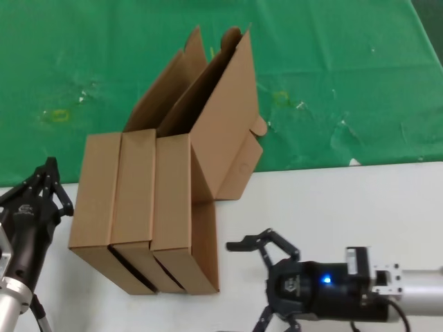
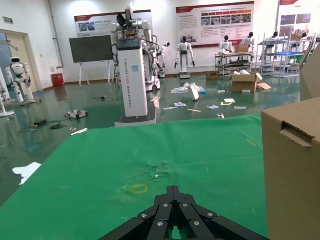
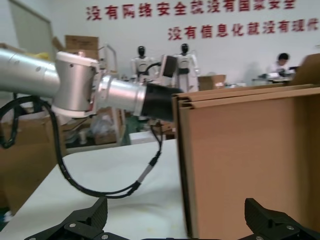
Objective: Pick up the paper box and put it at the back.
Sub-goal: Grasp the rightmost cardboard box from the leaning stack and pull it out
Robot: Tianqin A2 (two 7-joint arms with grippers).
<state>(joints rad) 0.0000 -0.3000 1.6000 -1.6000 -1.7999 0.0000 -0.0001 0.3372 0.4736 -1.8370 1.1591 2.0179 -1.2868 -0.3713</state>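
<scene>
Bright, even overhead light. The 3 upright brown cardboard boxes (image 1: pixel 149 207) cast only soft, short shadows on the white tabletop (image 1: pixel 332 207). The glossy green hall floor (image 2: pixel 95 107) reflects ceiling glare. The right wrist view is slightly blurred.

Tabletop (image 1: pixel 360 207): white, in front of the green cloth.
Two other boxes (image 1: pixel 114 200): brown, side by side, touching.
</scene>
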